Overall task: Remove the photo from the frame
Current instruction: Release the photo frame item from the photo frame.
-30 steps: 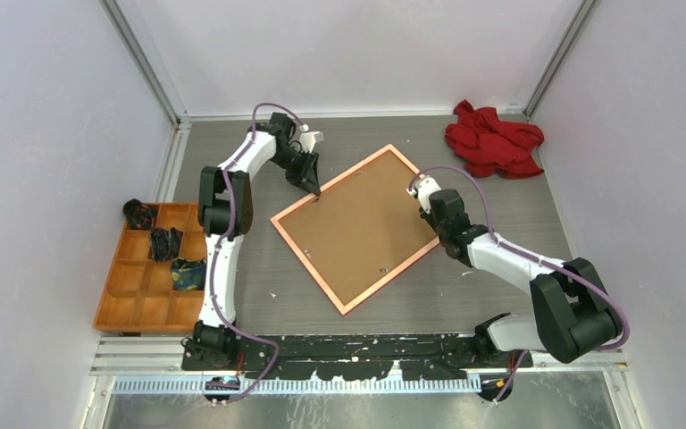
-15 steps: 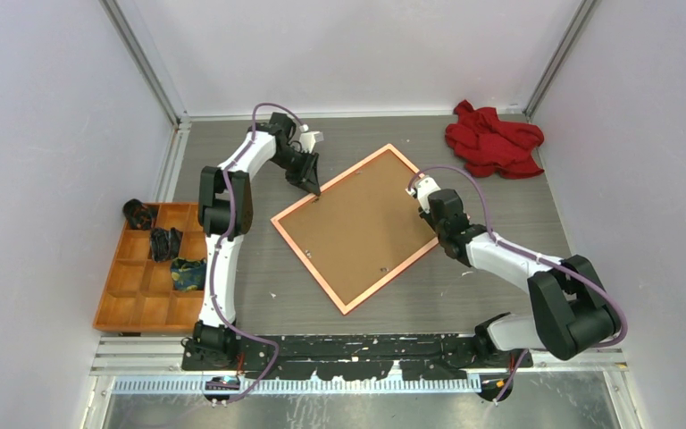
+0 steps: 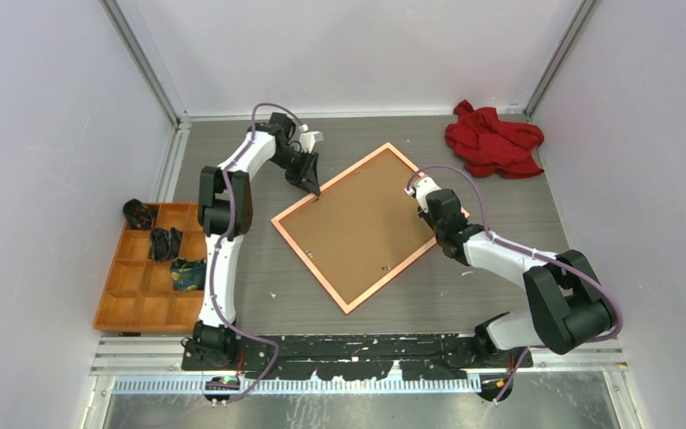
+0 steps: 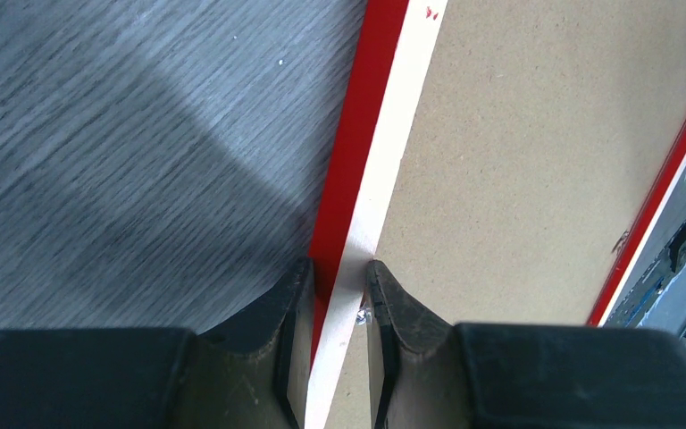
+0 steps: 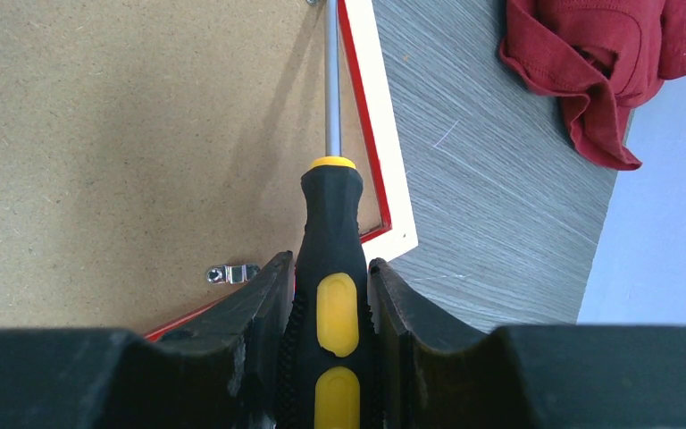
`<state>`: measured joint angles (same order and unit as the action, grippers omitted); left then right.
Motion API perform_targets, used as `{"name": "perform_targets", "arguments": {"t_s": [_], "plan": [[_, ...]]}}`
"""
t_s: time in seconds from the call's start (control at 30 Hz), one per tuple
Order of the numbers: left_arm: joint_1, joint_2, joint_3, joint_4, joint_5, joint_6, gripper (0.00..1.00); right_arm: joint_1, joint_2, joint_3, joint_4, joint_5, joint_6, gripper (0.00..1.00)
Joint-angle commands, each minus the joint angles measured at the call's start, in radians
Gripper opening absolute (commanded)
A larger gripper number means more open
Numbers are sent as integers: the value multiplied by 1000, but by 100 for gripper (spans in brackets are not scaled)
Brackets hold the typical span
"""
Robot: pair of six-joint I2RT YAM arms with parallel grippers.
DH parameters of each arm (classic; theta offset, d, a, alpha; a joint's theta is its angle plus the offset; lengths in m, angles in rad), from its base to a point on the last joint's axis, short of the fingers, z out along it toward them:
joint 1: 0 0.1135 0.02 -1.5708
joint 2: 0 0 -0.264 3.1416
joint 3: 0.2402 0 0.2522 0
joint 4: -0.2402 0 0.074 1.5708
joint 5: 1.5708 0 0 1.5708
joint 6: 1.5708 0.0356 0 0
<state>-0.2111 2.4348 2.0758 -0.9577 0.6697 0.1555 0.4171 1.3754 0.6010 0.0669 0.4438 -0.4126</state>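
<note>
While the frame [image 3: 309, 266] lies face down across the middle of the worktop [image 3: 411, 299], turned so that one corner points toward the near edge, I see only its plain brown backing board [image 3: 357, 228]. The photo itself is hidden, and I judge it is sandwiched beneath that board. My left hand [image 4: 338, 268] is pinched shut on the frame's thin rim along the far-left side, one finger outside the red edge and one on the pale back strip. My right hand [image 5: 330, 264] is clamped around the black-and-yellow handle of a screwdriver [image 5: 332, 206], whose shaft reaches toward the frame's far-right side, with a small metal tab [image 5: 230, 273] just beside my fingers. I expect the frame to be light and stiff but narrow, so a rim pinch will steady it, not lift it flat. The board looks rigid and should come up by one edge once its tabs are turned. The photo will probably be thin, floppy and easy to crease or smudge, so I would take it by a white border strip.
</note>
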Motion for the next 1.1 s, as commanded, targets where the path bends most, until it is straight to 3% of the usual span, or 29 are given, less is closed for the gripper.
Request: {"name": "perform_targets", "arguments": {"t_s": [0.0, 0.57, 0.7, 0.87, 1.07], "plan": [[19, 47, -3, 0, -53, -6, 8, 2, 7, 23, 70, 34, 7, 1], [22, 49, 0, 0, -49, -7, 8, 2, 13, 12, 112, 26, -47, 1], [22, 50, 1, -1, -49, -9, 8, -2, -4, 1, 112, -57, -112, 1], [24, 51, 3, -1, -49, -9, 8, -72, -17, 20, 62, -296, -240, 1], [25, 50, -2, 2, -46, -11, 8, -139, 17, 96, 13, -423, -246, 1]]}}
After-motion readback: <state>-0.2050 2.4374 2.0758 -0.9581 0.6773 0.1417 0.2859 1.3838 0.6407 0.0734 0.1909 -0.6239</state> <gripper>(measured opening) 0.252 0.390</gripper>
